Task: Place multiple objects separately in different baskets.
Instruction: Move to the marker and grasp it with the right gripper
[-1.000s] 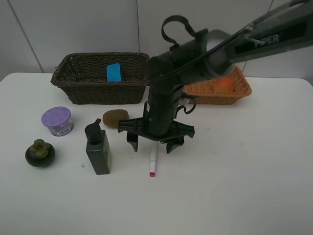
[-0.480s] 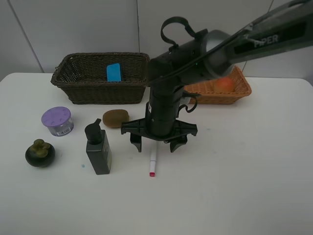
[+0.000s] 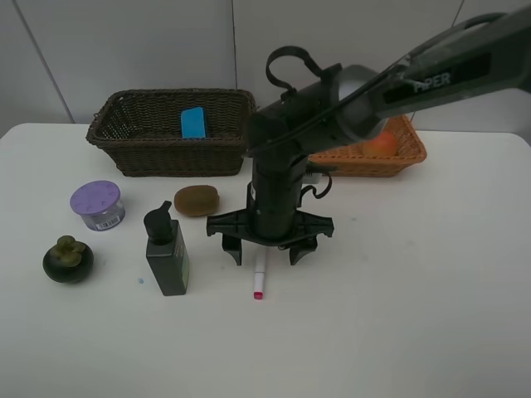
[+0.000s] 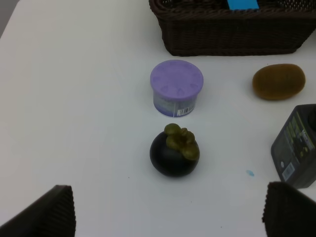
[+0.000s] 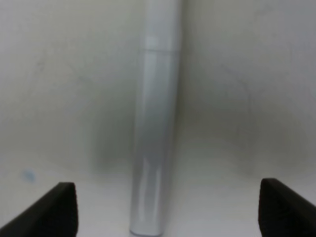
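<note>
The white pen (image 3: 259,278) (image 5: 155,123) lies on the table, red tip toward the front. My right gripper (image 3: 264,253) (image 5: 170,210) reaches across the middle and hangs open just over it, one finger on each side. The mangosteen (image 4: 174,155) (image 3: 68,259) sits ahead of my open left gripper (image 4: 168,217), which holds nothing. Around it are the purple-lidded jar (image 3: 98,205) (image 4: 176,88), the dark green pump bottle (image 3: 167,253) (image 4: 296,148) and the kiwi (image 3: 197,200) (image 4: 279,81). The blue eraser (image 3: 192,123) lies in the dark brown basket (image 3: 124,153). An orange-red fruit (image 3: 382,143) rests in the orange basket (image 3: 365,166).
Both baskets stand at the back of the white table (image 3: 398,315), against the wall. The right arm's black body (image 3: 286,141) covers the gap between them and part of the orange basket. The left arm is outside the high view.
My right gripper has shifted slightly right and sunk lower over the pen, still open. The objects have not moved.
</note>
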You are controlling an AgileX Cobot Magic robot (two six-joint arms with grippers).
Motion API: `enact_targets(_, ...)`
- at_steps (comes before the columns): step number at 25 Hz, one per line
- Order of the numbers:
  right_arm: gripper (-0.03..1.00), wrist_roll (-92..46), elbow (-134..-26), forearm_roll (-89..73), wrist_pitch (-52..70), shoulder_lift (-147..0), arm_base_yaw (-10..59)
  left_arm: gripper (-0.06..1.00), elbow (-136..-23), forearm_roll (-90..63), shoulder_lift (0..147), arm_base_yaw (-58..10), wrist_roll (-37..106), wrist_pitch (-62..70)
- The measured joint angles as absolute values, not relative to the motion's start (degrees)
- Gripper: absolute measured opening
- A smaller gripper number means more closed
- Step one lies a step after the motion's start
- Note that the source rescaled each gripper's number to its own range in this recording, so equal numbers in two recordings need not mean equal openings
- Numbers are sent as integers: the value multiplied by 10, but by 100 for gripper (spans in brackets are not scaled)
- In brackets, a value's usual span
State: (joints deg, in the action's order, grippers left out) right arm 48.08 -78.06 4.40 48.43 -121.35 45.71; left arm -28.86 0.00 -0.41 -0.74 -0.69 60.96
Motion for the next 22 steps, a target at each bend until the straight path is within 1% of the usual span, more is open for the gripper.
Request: enact_targets(22,86,481,-789,42,472,-1230,464,100,-289,0,-4,-7,-7,610)
